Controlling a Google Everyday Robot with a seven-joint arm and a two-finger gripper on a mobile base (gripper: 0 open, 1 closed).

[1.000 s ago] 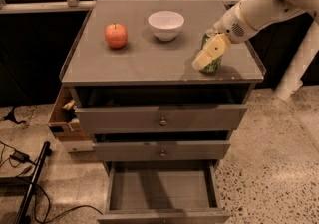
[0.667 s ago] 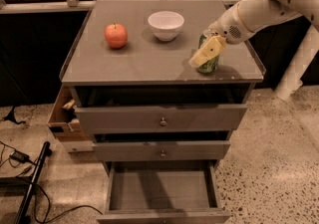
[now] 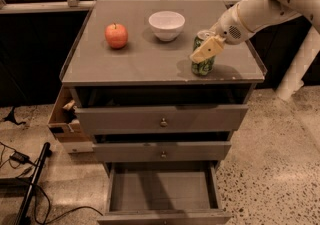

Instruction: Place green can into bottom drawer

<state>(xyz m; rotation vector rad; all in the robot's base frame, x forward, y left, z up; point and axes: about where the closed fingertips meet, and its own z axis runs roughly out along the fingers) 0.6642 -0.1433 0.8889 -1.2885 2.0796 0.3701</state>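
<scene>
The green can (image 3: 202,64) stands upright at the front right of the grey cabinet top (image 3: 135,64). My gripper (image 3: 205,48) reaches in from the right and is closing around the can's upper half, with one pale finger (image 3: 207,49) across its front. Whether the can's base touches the top or sits just above it, I cannot tell. The bottom drawer (image 3: 160,191) is pulled out wide below, with its grey floor bare. It lies well below and to the left of the can.
A red apple (image 3: 116,35) and a white bowl (image 3: 166,24) sit further back on the top. The two upper drawers (image 3: 163,119) with knobs stand slightly out. A cardboard box (image 3: 62,121) is at the cabinet's left, with cables and a black pole (image 3: 30,189) on the floor.
The gripper and the green can have shifted a little to the left and toward the front edge of the top. Apple, bowl and drawers have not moved.
</scene>
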